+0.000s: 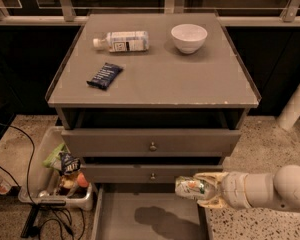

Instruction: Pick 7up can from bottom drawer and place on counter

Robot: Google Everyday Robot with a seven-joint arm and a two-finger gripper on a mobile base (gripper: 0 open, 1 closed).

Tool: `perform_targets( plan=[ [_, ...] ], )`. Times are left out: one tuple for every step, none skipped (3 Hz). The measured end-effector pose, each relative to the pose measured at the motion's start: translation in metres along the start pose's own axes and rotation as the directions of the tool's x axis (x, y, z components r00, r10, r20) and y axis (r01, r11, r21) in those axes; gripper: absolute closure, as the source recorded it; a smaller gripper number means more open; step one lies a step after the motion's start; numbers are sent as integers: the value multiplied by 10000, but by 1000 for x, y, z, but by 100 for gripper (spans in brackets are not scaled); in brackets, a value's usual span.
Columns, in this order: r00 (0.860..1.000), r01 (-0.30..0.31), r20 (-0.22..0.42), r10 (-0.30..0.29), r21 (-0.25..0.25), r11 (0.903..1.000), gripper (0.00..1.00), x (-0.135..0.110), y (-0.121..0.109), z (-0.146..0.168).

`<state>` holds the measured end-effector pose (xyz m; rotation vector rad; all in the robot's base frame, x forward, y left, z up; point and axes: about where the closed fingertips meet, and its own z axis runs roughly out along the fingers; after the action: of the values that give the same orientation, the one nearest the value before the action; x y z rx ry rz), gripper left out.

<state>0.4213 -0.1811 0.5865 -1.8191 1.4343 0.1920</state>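
The 7up can [191, 188] is a small silvery-green can with green, white and orange markings, lying sideways in my gripper [202, 189]. The gripper is shut on it, one finger above and one below, and holds it above the right side of the open bottom drawer [125, 219]. The can's shadow falls on the drawer's flat grey floor. My white arm [270, 189] reaches in from the right. The counter [160, 74] is the flat grey cabinet top higher in the view, with a chipped front edge.
On the counter lie a clear plastic bottle with a white label [121, 41], a white bowl [189, 37] and a dark blue snack packet [104, 75]. Two knobbed drawers [152, 146] are closed. A white bin of snacks [60, 176] and black cables [20, 184] sit on the floor at left.
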Motion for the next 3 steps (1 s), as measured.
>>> perform_targets(
  plan=[
    [9980,622,-88,-623,-178,9979,100,-44,-35,-21],
    [9925,1152,-434,-1144,165,9932,100,-89,-68,-52],
    [9899,1225,-854,-1135,1078,9866,100,-118,-99,-112]
  ],
)
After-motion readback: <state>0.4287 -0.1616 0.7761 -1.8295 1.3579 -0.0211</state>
